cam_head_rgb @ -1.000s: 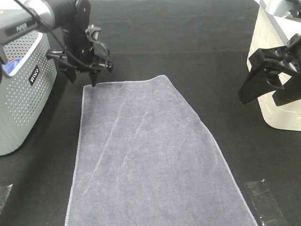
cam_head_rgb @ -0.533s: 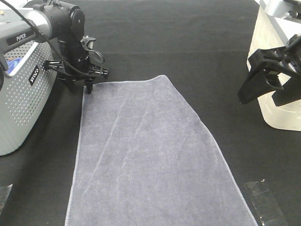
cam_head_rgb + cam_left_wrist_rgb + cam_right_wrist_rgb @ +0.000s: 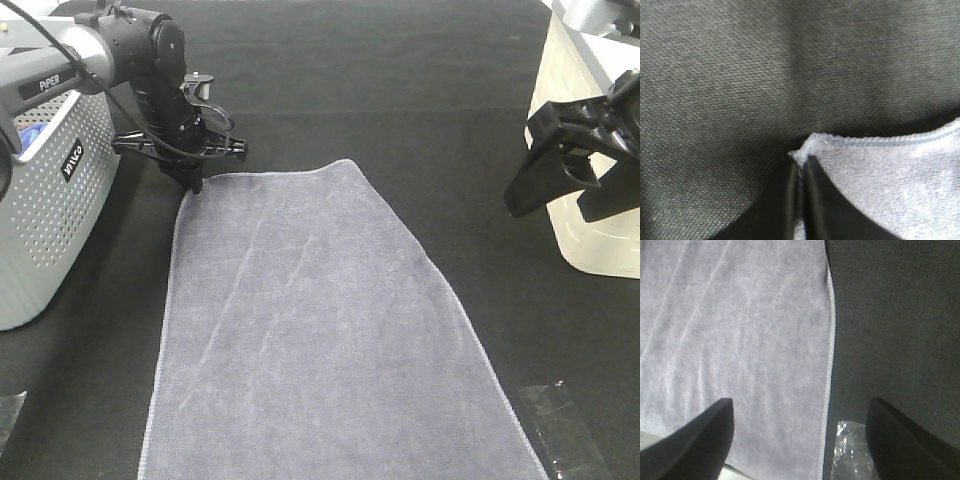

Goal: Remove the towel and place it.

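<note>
Towel (image 3: 310,330): spread flat on the black tabletop (image 3: 400,80). Its far edge lies toward the top of the high view and its near end runs out of the picture at the bottom. Faint creases run lengthwise.
Towel's far-left corner: bunched into a small peak where it is pinched, as the left wrist view shows.
Left end effector (image 3: 195,183): pointing down and clenched on that corner. Its fingers (image 3: 820,200) are pressed together with the hem caught between them.
Right end effector (image 3: 556,205): released, with jaws spread wide and nothing between them. It hangs above the tabletop off the towel's right side, and its camera looks down on the towel's right hem.
Basket (image 3: 50,230): grey and perforated, at the left edge, just beside the left arm and apart from the towel.
Blue cloth (image 3: 25,138): inside the basket, only partly in view.
Bin (image 3: 590,230): white, at the right edge, behind the right end effector.
Tape (image 3: 565,430): a clear strip on the tabletop, near the towel's right hem but not touching it.
</note>
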Controlling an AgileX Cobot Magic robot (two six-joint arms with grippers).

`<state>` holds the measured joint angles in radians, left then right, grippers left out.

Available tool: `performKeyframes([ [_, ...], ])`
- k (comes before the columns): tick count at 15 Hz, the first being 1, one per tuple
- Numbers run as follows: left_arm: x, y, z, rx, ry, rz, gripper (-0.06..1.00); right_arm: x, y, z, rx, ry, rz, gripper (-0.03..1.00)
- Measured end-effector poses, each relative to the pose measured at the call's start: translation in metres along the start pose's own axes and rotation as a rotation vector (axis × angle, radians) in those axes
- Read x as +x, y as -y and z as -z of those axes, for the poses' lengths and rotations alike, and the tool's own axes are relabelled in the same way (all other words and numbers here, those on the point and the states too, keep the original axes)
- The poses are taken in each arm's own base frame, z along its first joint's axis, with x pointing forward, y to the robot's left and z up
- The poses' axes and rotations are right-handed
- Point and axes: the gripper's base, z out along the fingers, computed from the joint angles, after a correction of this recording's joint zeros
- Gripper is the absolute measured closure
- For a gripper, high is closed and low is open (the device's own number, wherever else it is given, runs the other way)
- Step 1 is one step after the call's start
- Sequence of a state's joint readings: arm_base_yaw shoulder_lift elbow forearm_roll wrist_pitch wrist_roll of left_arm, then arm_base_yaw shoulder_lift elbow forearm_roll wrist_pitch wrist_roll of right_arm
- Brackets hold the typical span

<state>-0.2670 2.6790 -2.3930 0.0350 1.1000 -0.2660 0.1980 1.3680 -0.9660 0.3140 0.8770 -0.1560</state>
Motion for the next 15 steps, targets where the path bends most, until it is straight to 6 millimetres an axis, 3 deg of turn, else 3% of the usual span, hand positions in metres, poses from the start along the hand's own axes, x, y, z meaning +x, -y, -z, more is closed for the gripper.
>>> performKeyframes([
  [3,-0.002,-0.002,0.006,-0.021,0.007,-0.022,0.94,-0.007,-0.003,-0.002,-0.034,0.064,0.031,0.27],
  [6,-0.004,-0.008,0.030,-0.085,0.003,-0.051,0.94,-0.027,-0.007,-0.014,-0.110,0.070,0.061,0.27],
  [11,-0.003,-0.010,0.037,-0.099,-0.016,-0.052,0.94,-0.088,-0.004,-0.044,-0.145,0.086,0.128,0.36],
  [12,-0.003,-0.010,0.037,-0.099,-0.016,-0.052,0.94,-0.088,-0.004,-0.044,-0.145,0.086,0.128,0.36],
  [15,-0.005,-0.007,0.047,-0.113,0.003,-0.070,0.94,-0.130,0.000,-0.066,-0.154,0.091,0.165,0.39],
])
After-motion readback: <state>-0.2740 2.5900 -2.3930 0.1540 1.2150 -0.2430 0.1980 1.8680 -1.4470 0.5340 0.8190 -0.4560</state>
